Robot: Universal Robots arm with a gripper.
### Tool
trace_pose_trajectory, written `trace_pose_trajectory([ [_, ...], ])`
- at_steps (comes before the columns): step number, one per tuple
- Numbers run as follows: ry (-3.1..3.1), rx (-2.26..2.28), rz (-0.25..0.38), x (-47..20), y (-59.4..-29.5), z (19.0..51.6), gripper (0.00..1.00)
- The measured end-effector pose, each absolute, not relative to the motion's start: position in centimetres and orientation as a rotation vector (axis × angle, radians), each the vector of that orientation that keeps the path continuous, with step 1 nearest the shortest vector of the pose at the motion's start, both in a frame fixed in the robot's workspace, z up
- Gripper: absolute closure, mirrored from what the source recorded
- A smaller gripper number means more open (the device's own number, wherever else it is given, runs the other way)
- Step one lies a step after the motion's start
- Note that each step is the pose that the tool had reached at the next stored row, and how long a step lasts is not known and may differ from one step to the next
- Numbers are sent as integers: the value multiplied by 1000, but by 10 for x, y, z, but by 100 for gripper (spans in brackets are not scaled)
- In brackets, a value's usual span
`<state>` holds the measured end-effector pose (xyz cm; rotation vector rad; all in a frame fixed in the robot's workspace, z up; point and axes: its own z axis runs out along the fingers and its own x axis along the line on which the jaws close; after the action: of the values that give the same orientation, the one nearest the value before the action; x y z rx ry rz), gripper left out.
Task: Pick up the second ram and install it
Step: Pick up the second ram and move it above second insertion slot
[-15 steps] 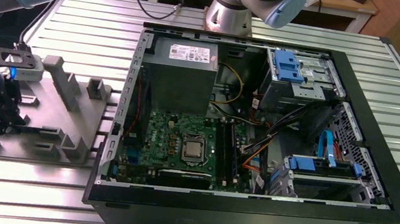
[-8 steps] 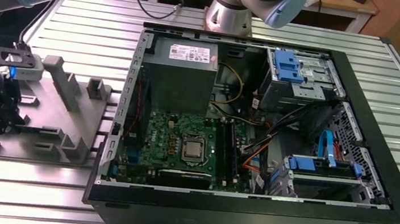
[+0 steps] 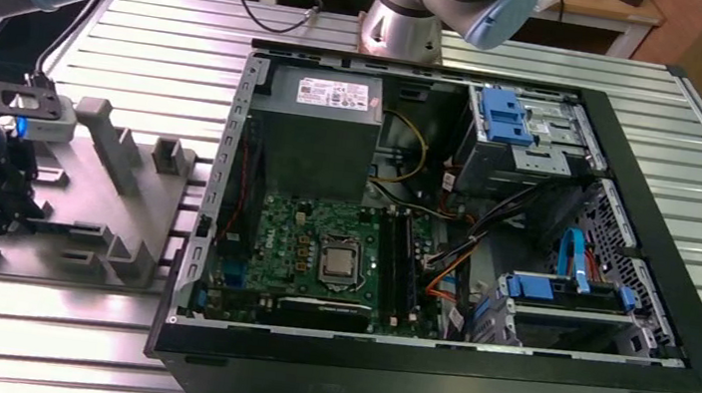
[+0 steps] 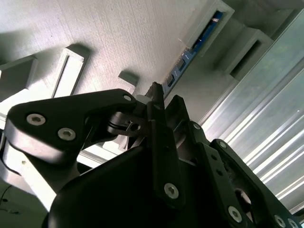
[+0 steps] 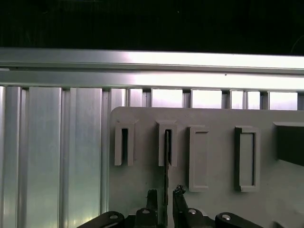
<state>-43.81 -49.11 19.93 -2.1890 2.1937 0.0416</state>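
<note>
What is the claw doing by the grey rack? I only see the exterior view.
Observer: In the first wrist view the claw straddles the second ram, a thin stick standing on edge.
Operator: Is it gripping it?
Observer: It looks open; a light gap shows on each side of the stick.
Operator: Is the stick loose?
Observer: No, its far end sits in a slot of the grey rack.
</note>
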Motion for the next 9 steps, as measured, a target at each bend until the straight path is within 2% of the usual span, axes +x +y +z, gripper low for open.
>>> trace_pose_trajectory([
  [9,2203,-2197,61,-438,-491,199,76],
])
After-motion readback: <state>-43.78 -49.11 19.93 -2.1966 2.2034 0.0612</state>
